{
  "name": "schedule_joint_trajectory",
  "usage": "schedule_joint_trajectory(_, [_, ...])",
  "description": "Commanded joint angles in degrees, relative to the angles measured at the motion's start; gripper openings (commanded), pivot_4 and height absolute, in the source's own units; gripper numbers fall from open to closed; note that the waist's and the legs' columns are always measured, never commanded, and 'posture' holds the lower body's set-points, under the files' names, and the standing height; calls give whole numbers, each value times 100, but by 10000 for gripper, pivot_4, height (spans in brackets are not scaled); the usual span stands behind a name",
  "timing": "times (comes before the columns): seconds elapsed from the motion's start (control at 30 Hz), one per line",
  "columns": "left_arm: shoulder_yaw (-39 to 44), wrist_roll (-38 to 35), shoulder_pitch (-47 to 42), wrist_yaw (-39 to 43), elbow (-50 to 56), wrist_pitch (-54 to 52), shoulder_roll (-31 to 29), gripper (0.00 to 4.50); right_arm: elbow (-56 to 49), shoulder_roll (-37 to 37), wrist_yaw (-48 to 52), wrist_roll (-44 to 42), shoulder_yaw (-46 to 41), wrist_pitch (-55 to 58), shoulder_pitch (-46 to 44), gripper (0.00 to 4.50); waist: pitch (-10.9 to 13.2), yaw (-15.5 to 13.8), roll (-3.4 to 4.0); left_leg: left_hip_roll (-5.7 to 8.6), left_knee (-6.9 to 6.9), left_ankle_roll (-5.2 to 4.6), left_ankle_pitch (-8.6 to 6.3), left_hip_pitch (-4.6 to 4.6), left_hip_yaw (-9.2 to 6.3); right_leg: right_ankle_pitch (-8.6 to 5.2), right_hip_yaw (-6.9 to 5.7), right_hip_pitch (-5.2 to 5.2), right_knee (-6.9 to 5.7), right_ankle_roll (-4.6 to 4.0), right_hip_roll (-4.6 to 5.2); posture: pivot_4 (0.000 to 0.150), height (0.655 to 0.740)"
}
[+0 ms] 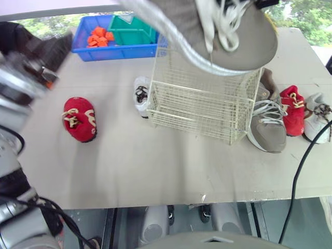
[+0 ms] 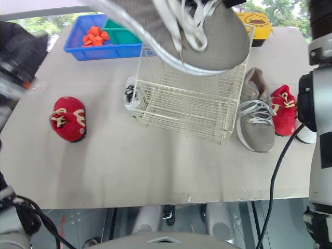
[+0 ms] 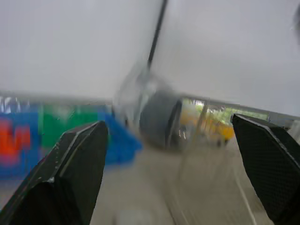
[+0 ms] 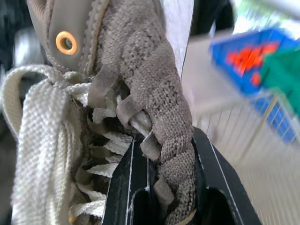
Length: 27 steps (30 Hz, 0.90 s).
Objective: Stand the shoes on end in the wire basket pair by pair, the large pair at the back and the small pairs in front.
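A large grey shoe (image 1: 207, 31) with white laces hangs high, close to the head camera, above the cream wire basket (image 1: 202, 104). My right gripper (image 4: 165, 140) is shut on the shoe's knitted collar edge. Its mate, the second grey shoe (image 1: 267, 122), lies on the table against the basket's right side. Beside that are a small red shoe (image 1: 293, 110) and a small white shoe (image 1: 317, 116). Another white shoe (image 1: 141, 94) touches the basket's left side, and another red shoe (image 1: 79, 119) lies further left. My left gripper (image 3: 168, 122) is open and holds nothing, raised at the far left.
A blue bin (image 1: 111, 36) with orange pieces and a green box stands at the back left of the table. A yellow object (image 2: 257, 21) sits behind the basket. A black cable (image 1: 301, 171) runs over the table's front right edge.
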<state>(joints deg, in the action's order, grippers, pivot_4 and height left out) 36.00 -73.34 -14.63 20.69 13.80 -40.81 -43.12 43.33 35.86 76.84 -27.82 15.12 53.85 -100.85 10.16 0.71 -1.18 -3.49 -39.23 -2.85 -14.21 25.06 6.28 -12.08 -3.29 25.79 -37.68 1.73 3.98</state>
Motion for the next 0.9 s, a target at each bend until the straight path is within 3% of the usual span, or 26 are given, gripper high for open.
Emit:
schedule_joint_trajectory(0.03, [-623,-1386,113,-768,1654,-225,420,45000,-1073,-382,-1444,-578,-1385,697,385,756,4,-49,-9,20,1,1,0,1,-15,0,-5,-10,5,-1,15,1500,7400])
schedule_joint_trajectory(0.17, [-1278,-2004,-461,-1452,1996,-61,707,45000,-2354,-1051,-2778,-1008,-2373,1279,1148,749,-1,-90,-16,40,-10,11,10,2,-28,12,-18,-21,-9,-17,22,1500,7400])
schedule_joint_trajectory(0.37, [-1424,-2331,-1127,-1552,1444,-124,397,45000,-3791,-1401,-3369,-1714,-2800,2032,1956,585,0,-98,-13,41,-12,8,12,-6,-25,11,-16,-24,-14,-17,3,1500,7400])
schedule_joint_trajectory(0.83, [-1919,-2609,-2190,-2152,592,-204,491,45000,-5065,-1567,-4150,-2055,-2797,2190,2750,578,-1,-136,-15,42,-8,9,13,-18,-18,9,1,-27,-9,-15,-25,1500,7400])
schedule_joint_trajectory(0.87, [-1913,-2616,-2217,-2097,546,-213,501,40022,-5126,-1559,-4165,-2065,-2794,2179,2799,577,-1,-136,-15,41,-8,9,13,-18,-18,9,1,-27,-8,-15,-26,1500,7400])
schedule_joint_trajectory(0.9, [-1912,-2626,-2249,-2059,528,-219,505,38361,-5199,-1547,-4176,-2093,-2800,2190,2862,577,-1,-135,-15,41,-8,9,13,-19,-18,9,1,-28,-7,-15,-26,1500,7400])
